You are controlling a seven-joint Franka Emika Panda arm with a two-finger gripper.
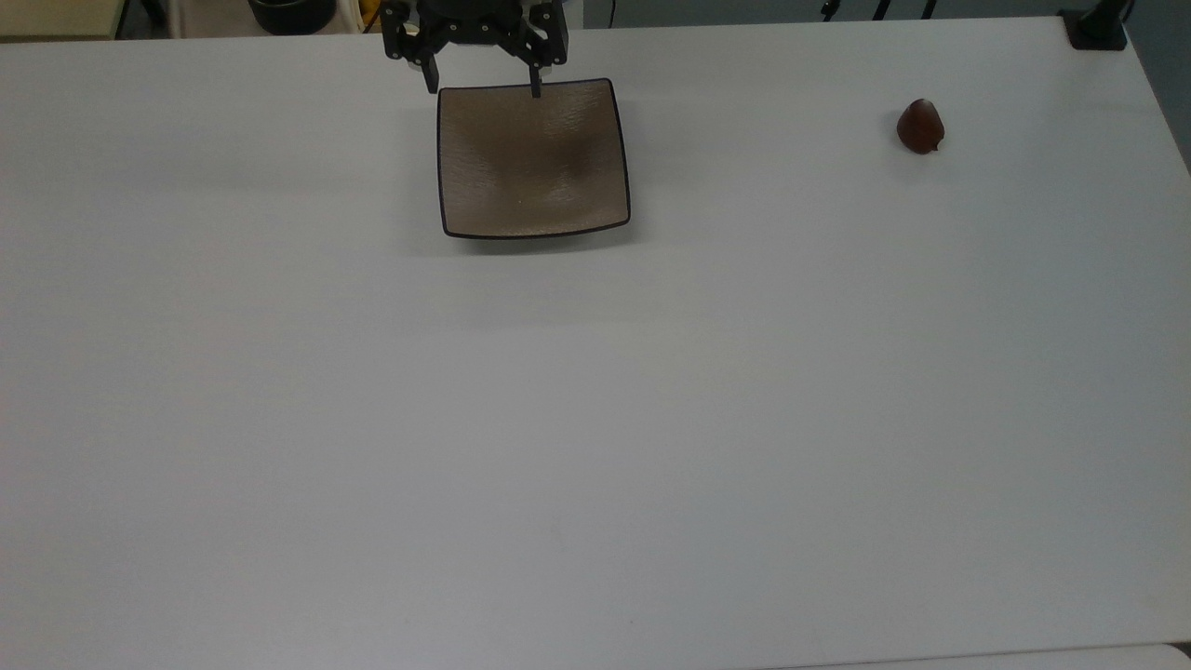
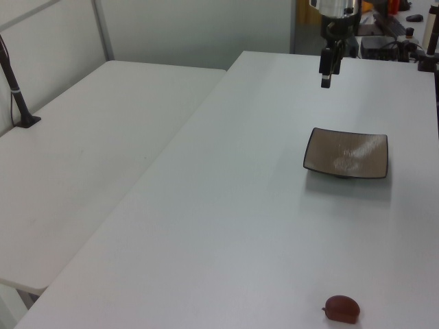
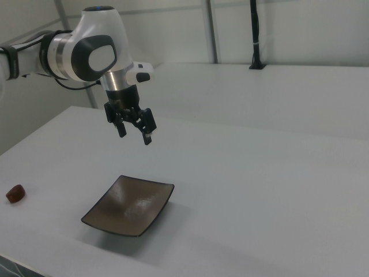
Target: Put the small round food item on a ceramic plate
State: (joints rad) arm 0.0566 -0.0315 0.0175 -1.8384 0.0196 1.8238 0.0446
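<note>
One plate, one small round food item, one arm. The ceramic plate (image 1: 533, 158) sits square on the white table (image 1: 595, 419), toward 12 o'clock in the top view, taupe-brown with a thin dark rim and nothing on it. Over at roughly 2 o'clock in the top view lies the small round food item (image 1: 920, 127), dark reddish-brown and glossy, resting on the bare table well apart from the plate. In the left view the item (image 2: 341, 309) is down near 5 o'clock, with the plate (image 2: 347, 153) up around 3 o'clock. In the right view the food item (image 3: 15, 193) sits out at 9 o'clock, and the plate (image 3: 129, 205) lies nearer 7 o'clock. And the jaws (image 3: 134, 133) hang in the air above the plate's far edge, two black fingers spread wide apart, holding nothing. In the top view the jaws (image 1: 482, 85) straddle the plate's 12 o'clock rim. A second pale table (image 2: 89, 164) stands alongside.
</note>
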